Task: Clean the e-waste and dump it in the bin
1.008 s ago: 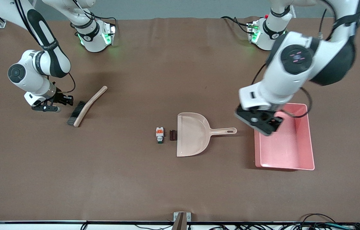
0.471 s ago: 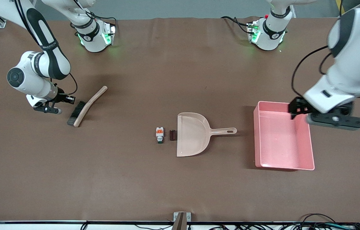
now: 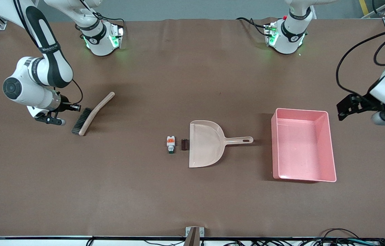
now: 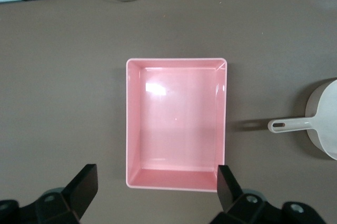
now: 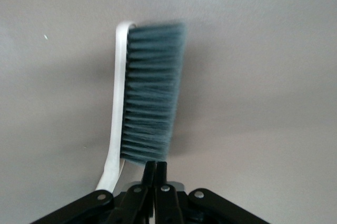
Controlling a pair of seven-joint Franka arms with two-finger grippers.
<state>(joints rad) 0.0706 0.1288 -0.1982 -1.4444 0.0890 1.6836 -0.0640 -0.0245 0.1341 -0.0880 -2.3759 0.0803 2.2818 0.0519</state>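
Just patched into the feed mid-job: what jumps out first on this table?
The pink bin stands out, sitting empty toward the left arm's end, with the open left gripper hanging past its outer edge. Mid-table, the white component and dark cylinder lie unswept at the mouth of the dustpan. The shut right gripper sits at the bristles of the brush.

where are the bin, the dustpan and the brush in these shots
bin [image 3: 331, 143], front view, on the rim of its long wall toward the left arm's end of the table
dustpan [image 3: 206, 148], front view, on the middle of its flat scoop
brush [image 3: 80, 120], front view, on its dark bristles
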